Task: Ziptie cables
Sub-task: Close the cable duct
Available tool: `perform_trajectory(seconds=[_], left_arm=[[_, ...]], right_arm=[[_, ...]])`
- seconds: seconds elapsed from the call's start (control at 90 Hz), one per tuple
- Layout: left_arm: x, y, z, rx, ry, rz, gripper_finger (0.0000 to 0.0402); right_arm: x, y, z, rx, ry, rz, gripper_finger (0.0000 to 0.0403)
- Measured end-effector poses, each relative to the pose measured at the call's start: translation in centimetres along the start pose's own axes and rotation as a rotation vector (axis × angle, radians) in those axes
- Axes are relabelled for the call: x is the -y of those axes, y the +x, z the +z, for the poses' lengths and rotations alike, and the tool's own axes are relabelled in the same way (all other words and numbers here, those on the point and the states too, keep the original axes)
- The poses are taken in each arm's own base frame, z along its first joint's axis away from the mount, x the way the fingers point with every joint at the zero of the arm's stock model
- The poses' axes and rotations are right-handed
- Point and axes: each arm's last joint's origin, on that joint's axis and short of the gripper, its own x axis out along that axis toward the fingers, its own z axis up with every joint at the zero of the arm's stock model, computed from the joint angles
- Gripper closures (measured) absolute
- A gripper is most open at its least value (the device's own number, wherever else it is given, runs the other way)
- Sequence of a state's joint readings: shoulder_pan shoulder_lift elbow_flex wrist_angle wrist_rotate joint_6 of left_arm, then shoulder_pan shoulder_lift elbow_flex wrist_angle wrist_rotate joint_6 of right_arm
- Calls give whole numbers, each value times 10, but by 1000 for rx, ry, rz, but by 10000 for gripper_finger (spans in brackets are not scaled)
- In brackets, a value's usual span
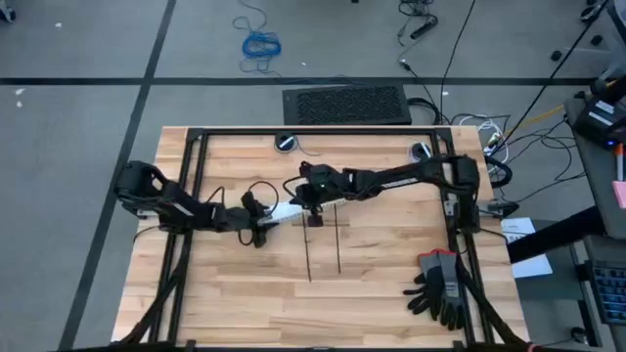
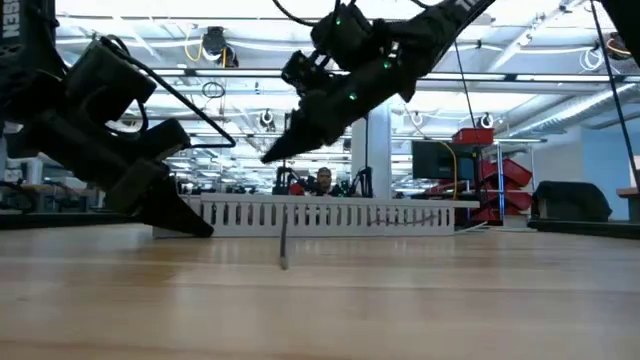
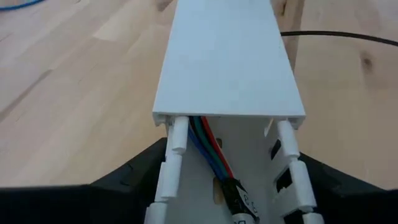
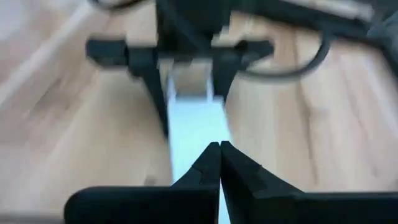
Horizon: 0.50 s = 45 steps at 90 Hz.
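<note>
clamping the white slotted duct (image 3: 230, 74) in your left gripper (image 1: 262, 231) pins the wires (image 3: 210, 149) inside it, near table centre, while your right gripper (image 4: 219, 158), fingers pressed together and empty, hovers over it, the two zipties (image 1: 323, 244) sticking out of the slots in its side.

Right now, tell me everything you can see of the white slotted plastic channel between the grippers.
The white slotted plastic channel looks like smooth, stiff plastic: a flat cover on top and side walls cut into narrow fingers. Coloured wires, red, green and blue, run inside it to a dark sleeve. It lies near the middle of the wooden table. The left gripper straddles one end, and the right gripper, shut, hangs over it.
</note>
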<state>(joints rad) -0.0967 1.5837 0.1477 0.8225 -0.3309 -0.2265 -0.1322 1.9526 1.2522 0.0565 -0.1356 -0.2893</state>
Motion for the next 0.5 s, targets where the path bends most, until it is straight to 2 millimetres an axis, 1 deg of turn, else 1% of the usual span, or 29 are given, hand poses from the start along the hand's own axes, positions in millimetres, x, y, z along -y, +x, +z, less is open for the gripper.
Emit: perform_trajectory(seconds=[0.144, 0.233, 0.311, 0.411, 0.5], left_arm=[[0, 0, 0, -2, 4, -4, 166], [1, 1, 1, -5, 6, -4, 166], [2, 3, 4, -8, 9, -4, 166], [6, 10, 10, -7, 29, -6, 166], [9, 17, 14, -3, 44, -4, 166]], right_arm=[[-2, 11, -18, -103, 23, 23, 403], [-2, 20, -23, -85, 24, 32, 403], [-2, 31, -25, -31, 30, 71, 403], [-3, 42, -31, 13, 52, 113, 403], [-5, 47, -34, 30, 53, 129, 403]])
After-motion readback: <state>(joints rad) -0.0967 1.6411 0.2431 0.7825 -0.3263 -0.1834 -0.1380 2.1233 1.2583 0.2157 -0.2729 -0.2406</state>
